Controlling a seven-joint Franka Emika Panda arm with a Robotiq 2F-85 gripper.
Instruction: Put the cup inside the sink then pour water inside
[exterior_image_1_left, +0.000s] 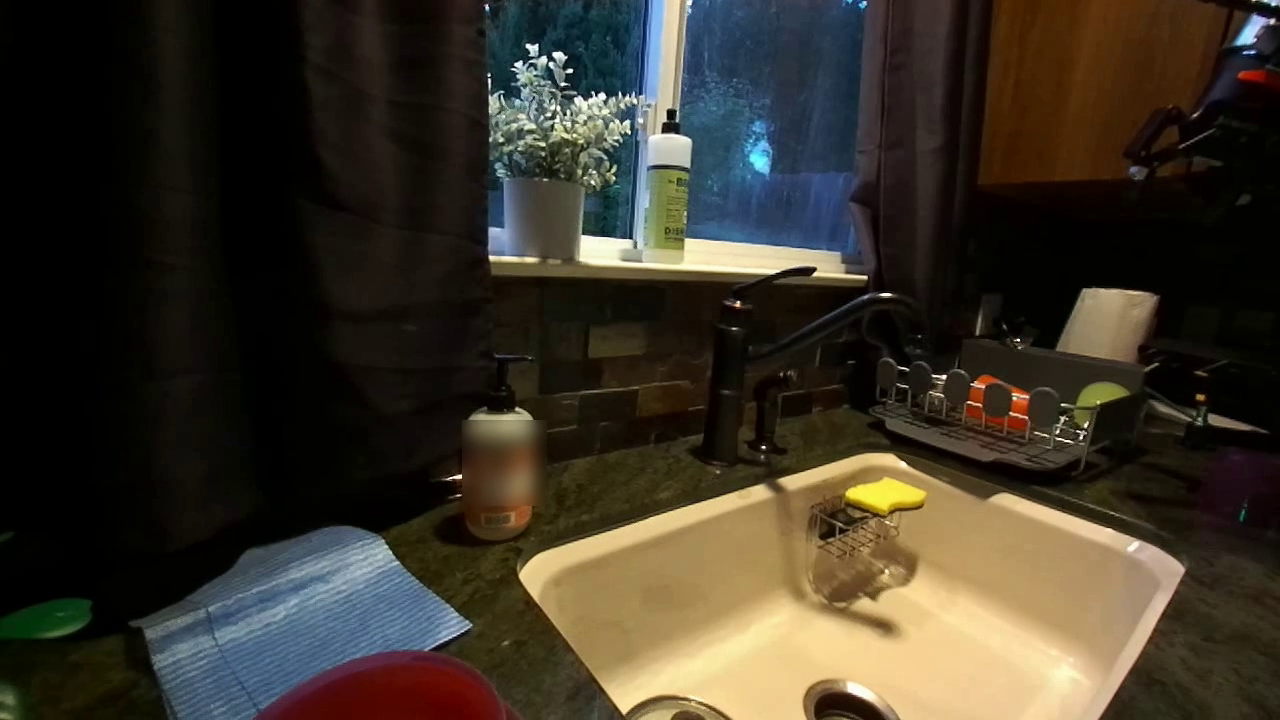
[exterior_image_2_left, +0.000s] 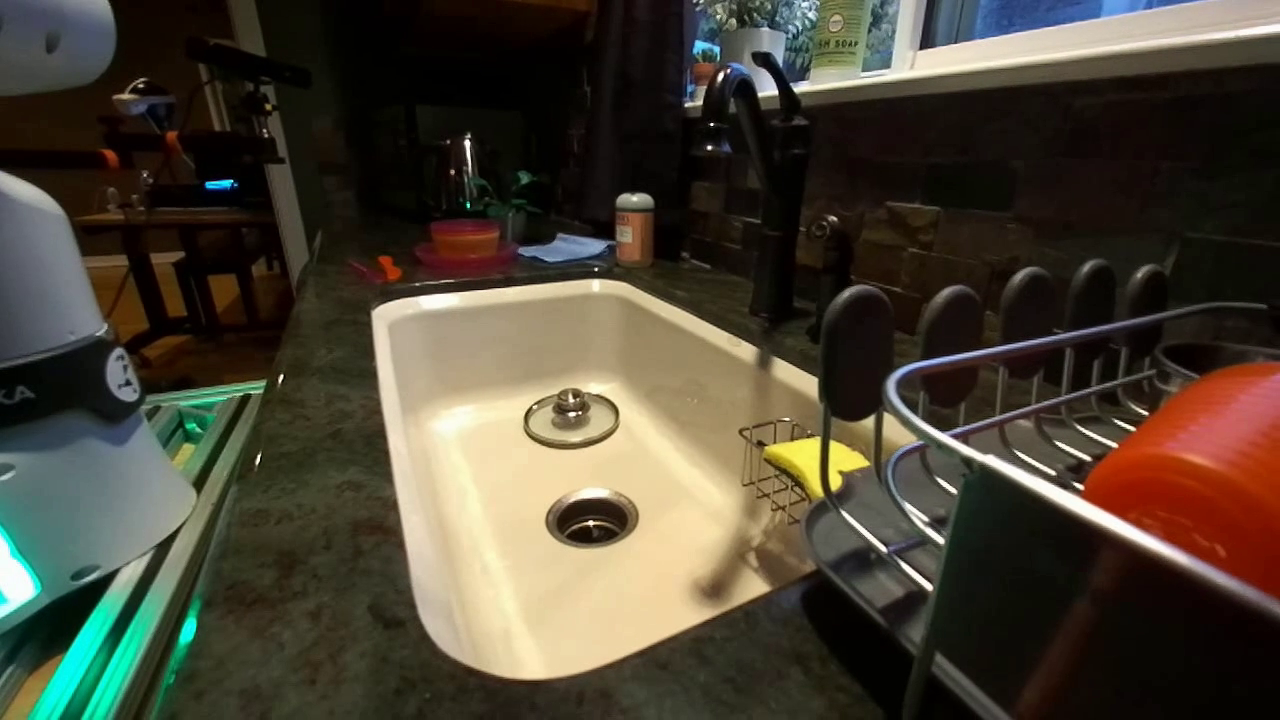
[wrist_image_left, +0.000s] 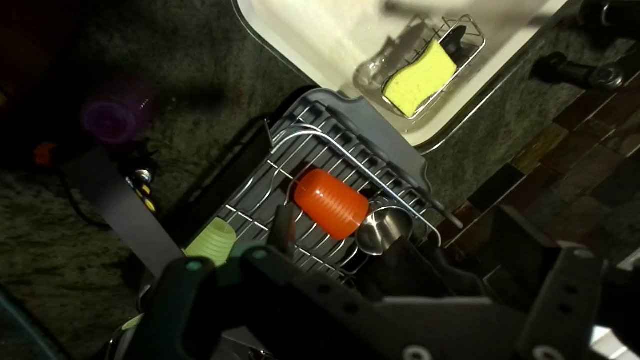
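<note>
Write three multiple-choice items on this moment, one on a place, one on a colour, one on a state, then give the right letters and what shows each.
1. Where is the orange-red cup?
A) in the sink
B) in the dish rack
C) on the windowsill

2. What colour is the sponge?
A) yellow
B) blue
C) pink

3. How does the pincer stand?
A) shut on the cup
B) shut on nothing
C) open

1: B, since it lies there on its side in the wrist view.
2: A, since its bright yellow shows in both exterior views and the wrist view.
3: C, since in the wrist view its jaws stand wide apart, gripping nothing.
</note>
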